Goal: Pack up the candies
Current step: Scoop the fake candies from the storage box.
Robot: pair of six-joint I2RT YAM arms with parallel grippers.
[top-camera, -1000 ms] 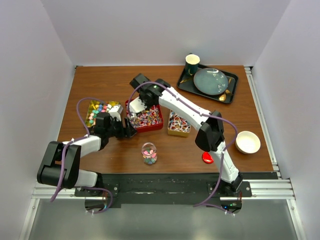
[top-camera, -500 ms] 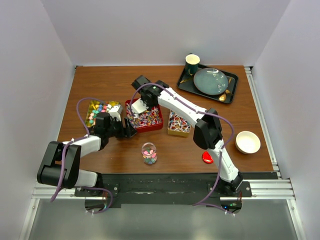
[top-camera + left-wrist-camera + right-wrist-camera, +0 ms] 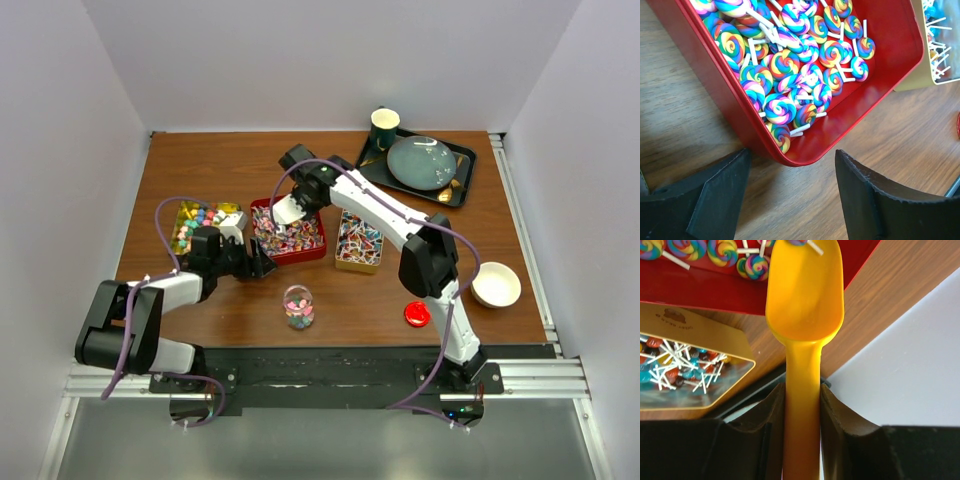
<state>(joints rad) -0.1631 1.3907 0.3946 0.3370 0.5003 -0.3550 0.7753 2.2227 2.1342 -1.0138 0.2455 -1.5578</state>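
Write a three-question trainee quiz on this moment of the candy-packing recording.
1. True or false: the right gripper is shut on the handle of a yellow scoop.
2. Which container's corner lies just ahead of the open left gripper? A) the red tin B) a white bowl C) a black tray
3. In the top view, is the red lid to the left or the right of the small jar?

Key: 1 true; 2 A; 3 right.
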